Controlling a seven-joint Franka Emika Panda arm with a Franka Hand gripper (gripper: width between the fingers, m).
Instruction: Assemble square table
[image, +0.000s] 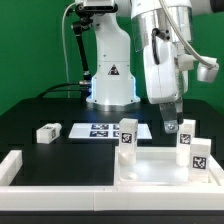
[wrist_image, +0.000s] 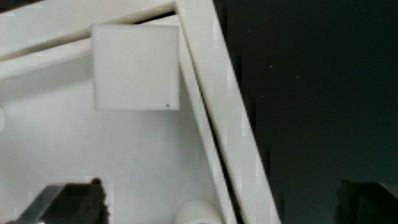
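While the arm hangs over the far right part of the square tabletop (image: 160, 170) as the exterior view has it, we see its tool (image: 171, 127) with jaws spread wide and nothing between them. Three legs stand upright on the tabletop: one (image: 127, 135) at its far left corner, two (image: 186, 134) (image: 198, 154) along its right side. A fourth leg (image: 47, 132) lies apart on the black table (image: 30, 115), left of the marker board (image: 98, 130). White fence bars (image: 12, 168) edge the front.

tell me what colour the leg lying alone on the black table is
White, with a black-and-white tag on its side. The lying leg shows best in the exterior view.
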